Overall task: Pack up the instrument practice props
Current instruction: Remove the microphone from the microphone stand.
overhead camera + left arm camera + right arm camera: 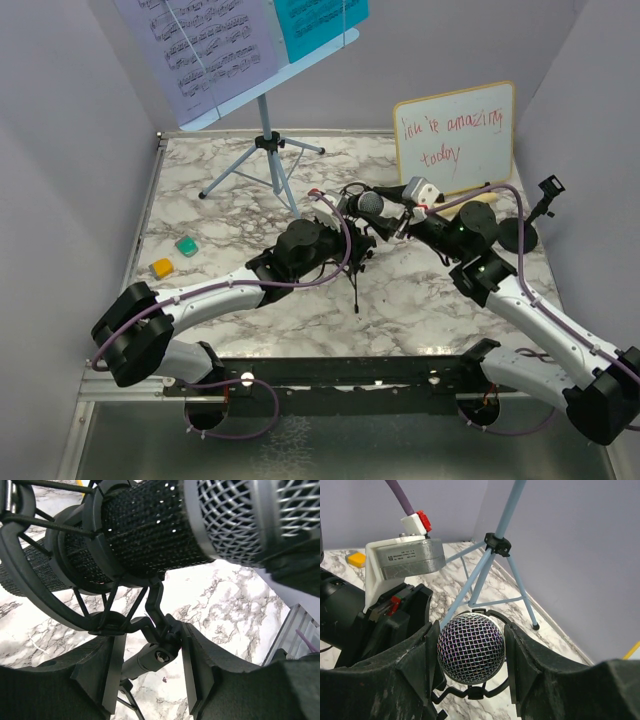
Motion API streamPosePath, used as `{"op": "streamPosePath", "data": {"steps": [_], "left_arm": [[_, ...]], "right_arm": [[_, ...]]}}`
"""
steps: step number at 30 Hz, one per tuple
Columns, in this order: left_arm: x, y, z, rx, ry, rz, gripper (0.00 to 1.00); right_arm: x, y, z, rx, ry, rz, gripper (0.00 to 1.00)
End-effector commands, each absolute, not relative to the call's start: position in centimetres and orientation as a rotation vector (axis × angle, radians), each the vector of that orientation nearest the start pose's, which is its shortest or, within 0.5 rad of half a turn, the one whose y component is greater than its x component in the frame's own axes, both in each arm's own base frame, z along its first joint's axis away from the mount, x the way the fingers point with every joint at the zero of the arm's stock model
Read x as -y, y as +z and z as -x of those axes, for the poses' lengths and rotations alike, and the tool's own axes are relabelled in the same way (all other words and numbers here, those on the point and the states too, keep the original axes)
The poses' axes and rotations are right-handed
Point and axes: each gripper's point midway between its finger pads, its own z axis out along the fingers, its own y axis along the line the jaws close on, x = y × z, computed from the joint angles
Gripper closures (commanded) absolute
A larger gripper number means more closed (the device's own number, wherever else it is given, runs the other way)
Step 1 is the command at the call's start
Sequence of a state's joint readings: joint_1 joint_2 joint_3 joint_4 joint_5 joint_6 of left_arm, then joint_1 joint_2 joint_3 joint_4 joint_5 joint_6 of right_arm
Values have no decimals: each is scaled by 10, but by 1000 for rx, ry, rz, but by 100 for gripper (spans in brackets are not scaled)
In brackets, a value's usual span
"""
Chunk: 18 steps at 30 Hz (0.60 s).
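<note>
Black studio microphone [140,530] in a wire shock mount, held at its head end over the middle of the table. Left gripper [152,650] part open around the swivel joint just under the shock mount, one finger [197,680] loosely on either side. Right gripper [470,640] clenched on the silver mesh head [470,655], a pad flush against each side.

From above, lying roughly level between the two wrists, head toward the right arm, small black tripod [355,285] pointing down toward the near edge. Impossible to tell whether its feet touch the surface.

Just behind the right wrist, cream wooden ledge at the whiteboard's foot, partly hidden. Beside it, black round base [522,236] with thin pole near the right wall. Behind those, wood-framed whiteboard with red writing [455,135], upright near the back wall.

At back left, light-blue music rack on tripod legs [262,150], standing, carrying printed music sheet [200,50] and cyan sheet [315,20] side by side. Near the left edge, small green block [186,245] and orange block [161,268], apart from each other, well away from both grippers. White-and-grey marble table [230,230] beneath all.
</note>
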<state>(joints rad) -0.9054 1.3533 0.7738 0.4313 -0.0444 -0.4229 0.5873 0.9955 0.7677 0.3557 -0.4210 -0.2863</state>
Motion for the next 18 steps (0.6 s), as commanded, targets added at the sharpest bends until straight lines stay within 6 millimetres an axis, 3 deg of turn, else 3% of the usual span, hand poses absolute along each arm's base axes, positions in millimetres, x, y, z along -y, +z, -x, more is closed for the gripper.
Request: {"op": "streamPosePath", "data": {"steps": [1, 4, 7, 12, 18], "left_arm": [[344, 205, -275, -1808, -859, -354, 47], [340, 206, -277, -1802, -839, -345, 47], [338, 209, -278, -1792, -829, -346, 40], [327, 230, -279, -1723, -783, -360, 25], [306, 255, -282, -1641, -700, -345, 21]], "right_arm": [[-256, 353, -262, -1074, 586, 902, 90], [-254, 359, -258, -1061, 608, 872, 90], [-255, 364, -254, -1050, 635, 858, 91], [-256, 366, -252, -1049, 660, 855, 93], [-256, 369, -252, -1054, 659, 856, 94]]}}
